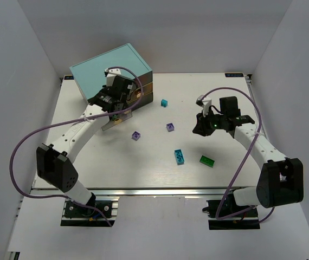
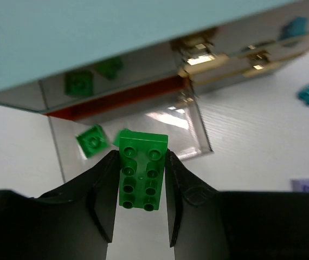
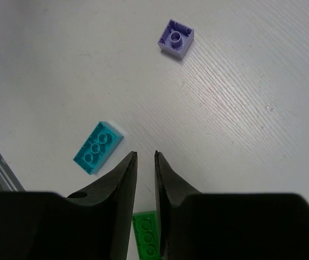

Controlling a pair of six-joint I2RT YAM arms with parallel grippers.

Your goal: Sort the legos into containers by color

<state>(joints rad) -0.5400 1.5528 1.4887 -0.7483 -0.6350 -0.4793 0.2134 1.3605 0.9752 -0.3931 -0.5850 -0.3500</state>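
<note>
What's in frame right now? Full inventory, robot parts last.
Cabinet: one, light teal, far left of table, one brownish translucent drawer pulled open.
Green brick: one, held in the left gripper above the open drawer.
Green bricks in drawer: at least two, partly hidden.
Green brick on table: one, near right.
Cyan bricks: two, one mid-table, one near the cabinet.
Purple bricks: two, centre and.
Table: one, white.
Left gripper: jaws shut on green brick.
Right gripper: jaws nearly closed, empty, above the table.

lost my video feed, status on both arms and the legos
Left gripper shut on green lego, above open drawer. Right gripper nearly shut, empty. Nothing blocking.
</note>
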